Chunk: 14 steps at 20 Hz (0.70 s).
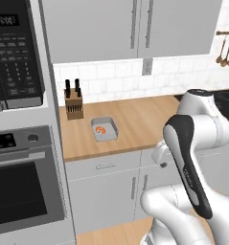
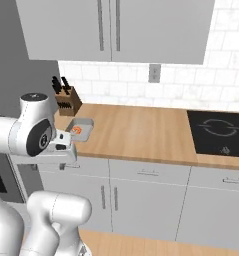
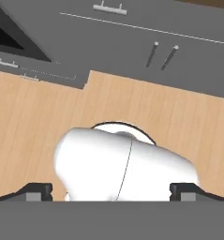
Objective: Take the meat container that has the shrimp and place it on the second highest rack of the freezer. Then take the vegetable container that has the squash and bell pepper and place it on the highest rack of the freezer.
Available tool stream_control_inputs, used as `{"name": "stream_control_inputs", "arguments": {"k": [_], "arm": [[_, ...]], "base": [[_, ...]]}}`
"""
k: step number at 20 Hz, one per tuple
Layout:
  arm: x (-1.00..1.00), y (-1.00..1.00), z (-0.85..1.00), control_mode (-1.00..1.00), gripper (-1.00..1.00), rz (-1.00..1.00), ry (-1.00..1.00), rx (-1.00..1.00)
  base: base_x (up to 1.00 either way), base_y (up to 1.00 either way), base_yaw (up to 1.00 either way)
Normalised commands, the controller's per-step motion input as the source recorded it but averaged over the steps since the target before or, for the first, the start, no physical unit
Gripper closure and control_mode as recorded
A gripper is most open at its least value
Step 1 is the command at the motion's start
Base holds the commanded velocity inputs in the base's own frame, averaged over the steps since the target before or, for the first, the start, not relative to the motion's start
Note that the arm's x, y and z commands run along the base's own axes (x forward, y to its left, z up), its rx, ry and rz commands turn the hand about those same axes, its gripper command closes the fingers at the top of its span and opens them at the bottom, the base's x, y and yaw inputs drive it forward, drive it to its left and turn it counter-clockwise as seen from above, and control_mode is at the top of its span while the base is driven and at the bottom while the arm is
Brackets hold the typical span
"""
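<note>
Nearby, a knife block stands just beside the shrimp tray; pincer released, fingertips wide apart.

Left base view: set behind and left of the arm, facing forward and down over the wooden counter, with the oven tower close on the left and upper cabinets above. Right base view: set behind and right of the arm, aimed at the same counter from the other side, taking in the black cooktop on the right. Shared by both: knife block, grey tray, wall outlet, tiled backsplash. Hand view: pointed steeply down, at wooden floor and the grey base cabinets, gripper fingertips spread wide at the bottom edge.
</note>
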Motion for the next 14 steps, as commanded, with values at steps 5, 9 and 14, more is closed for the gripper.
{"name": "stream_control_inputs", "arguments": {"k": [5, 9, 14], "arm": [[0.91, 0.31, 0.0, -1.0, -1.0, -0.3, 0.02, 0.2], [0.96, 0.44, 0.0, -1.0, -1.0, -0.38, 0.1, 0.05], [0.87, 0.41, -0.07, -1.0, -1.0, -0.5, 0.2, -0.03]], "base": [[0.0, 0.0, 0.0], [0.0, 0.0, 0.0], [0.0, 0.0, 0.0]]}}
